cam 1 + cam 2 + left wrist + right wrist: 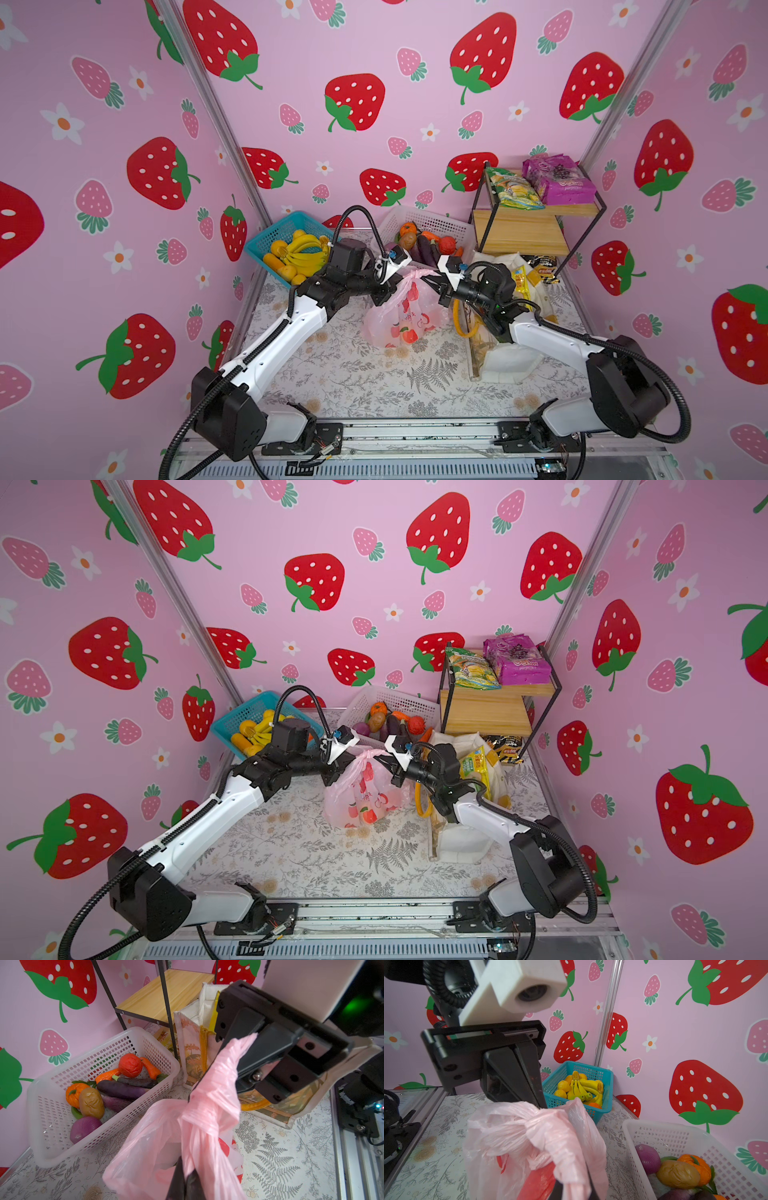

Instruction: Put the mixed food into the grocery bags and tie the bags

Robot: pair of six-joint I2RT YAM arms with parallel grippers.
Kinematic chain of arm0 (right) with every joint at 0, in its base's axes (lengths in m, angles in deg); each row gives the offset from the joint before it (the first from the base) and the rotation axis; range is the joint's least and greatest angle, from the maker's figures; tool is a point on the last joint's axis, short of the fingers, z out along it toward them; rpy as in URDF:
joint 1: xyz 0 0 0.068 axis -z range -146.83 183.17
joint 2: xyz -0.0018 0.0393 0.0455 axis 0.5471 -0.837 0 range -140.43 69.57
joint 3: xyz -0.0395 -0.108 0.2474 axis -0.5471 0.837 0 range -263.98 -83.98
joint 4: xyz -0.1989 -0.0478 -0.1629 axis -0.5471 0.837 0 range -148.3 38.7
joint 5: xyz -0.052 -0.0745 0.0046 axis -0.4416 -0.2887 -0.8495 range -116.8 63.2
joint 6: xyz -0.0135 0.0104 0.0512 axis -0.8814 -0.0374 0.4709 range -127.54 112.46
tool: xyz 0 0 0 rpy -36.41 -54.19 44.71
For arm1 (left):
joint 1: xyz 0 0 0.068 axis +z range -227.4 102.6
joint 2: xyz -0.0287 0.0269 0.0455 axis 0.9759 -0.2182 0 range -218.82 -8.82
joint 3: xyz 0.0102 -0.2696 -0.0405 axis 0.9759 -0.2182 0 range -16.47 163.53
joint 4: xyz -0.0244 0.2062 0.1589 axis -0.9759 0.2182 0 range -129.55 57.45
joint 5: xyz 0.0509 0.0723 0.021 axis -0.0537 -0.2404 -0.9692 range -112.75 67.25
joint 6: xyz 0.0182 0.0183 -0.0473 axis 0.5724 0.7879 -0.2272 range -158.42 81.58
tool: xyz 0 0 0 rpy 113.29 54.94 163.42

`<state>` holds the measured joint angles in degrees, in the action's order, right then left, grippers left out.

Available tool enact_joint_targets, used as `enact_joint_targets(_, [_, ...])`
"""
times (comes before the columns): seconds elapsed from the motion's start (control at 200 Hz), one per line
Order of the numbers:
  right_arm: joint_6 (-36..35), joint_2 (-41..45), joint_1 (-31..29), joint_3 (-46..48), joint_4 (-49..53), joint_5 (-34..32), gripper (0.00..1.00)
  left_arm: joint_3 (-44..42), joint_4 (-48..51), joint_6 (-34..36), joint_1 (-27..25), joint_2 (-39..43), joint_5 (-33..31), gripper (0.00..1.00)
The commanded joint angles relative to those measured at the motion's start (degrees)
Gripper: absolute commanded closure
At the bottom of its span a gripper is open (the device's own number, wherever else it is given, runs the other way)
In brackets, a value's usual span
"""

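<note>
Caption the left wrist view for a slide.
Left gripper and right gripper each clamp a handle of the thin translucent pink plastic carrier bag beside a white mesh plastic basket.

Bright even light, soft shadows, wide-angle edge distortion

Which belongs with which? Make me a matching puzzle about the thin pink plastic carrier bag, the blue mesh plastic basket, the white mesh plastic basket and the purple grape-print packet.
Things:
1. pink carrier bag
2. blue mesh basket
3. white mesh basket
4. purple grape-print packet

States:
A. lies on the rack's top wooden shelf
B. holds yellow toy bananas
C. handles pinched by the left gripper and the right gripper
D. holds purple toy aubergines

Pairs: 1-C, 2-B, 3-D, 4-A
</note>
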<state>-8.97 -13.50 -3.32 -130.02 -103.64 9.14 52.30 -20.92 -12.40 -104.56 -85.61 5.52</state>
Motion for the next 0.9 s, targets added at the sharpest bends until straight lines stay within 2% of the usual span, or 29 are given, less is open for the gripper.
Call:
enact_joint_targets(0.0, [-1.7,-1.2,0.0,-1.8,2.2,-2.1,1.00,-1.0,-4.0,2.1,-0.5,2.0,-2.4,1.00])
enact_joint_targets(0.17, [-2.1,-1.5,-0.2,-2.1,3.1,-2.4,1.00,-1.4,-5.9,2.5,-0.7,2.3,-4.1,1.00])
enact_joint_targets(0.305, [-0.9,-1.1,-0.2,-2.0,2.4,-2.0,1.00,-1.9,-6.0,2.2,-0.7,2.3,-3.1,1.00])
enact_joint_targets(0.35, [0.7,-0.8,-0.2,-1.8,1.0,-1.7,1.00,-2.0,-5.4,2.1,-0.7,2.0,-2.7,0.96])
enact_joint_targets(0.365, [1.5,-0.7,-0.2,-1.7,0.2,-1.4,1.00,-2.1,-5.2,2.1,-0.7,1.9,-2.8,0.90])
enact_joint_targets(0.41, [4.1,-0.8,-0.2,-1.3,-2.4,-0.5,1.00,-2.2,-4.5,2.0,-0.7,1.4,-2.5,0.84])
enact_joint_targets(0.55, [8.9,-0.3,-0.9,-0.6,-6.9,-0.4,1.00,-2.0,-1.8,1.8,-0.7,-0.5,-0.7,0.72])
enact_joint_targets(0.68, [10.7,0.0,-1.5,-0.3,-8.5,-1.1,1.00,-0.8,-0.9,0.4,-0.7,-2.3,1.6,0.67])
enact_joint_targets(0.895, [11.6,-0.1,-2.6,0.1,-9.6,-2.8,1.00,-3.9,-8.7,-4.9,-0.7,-2.1,7.1,0.59])
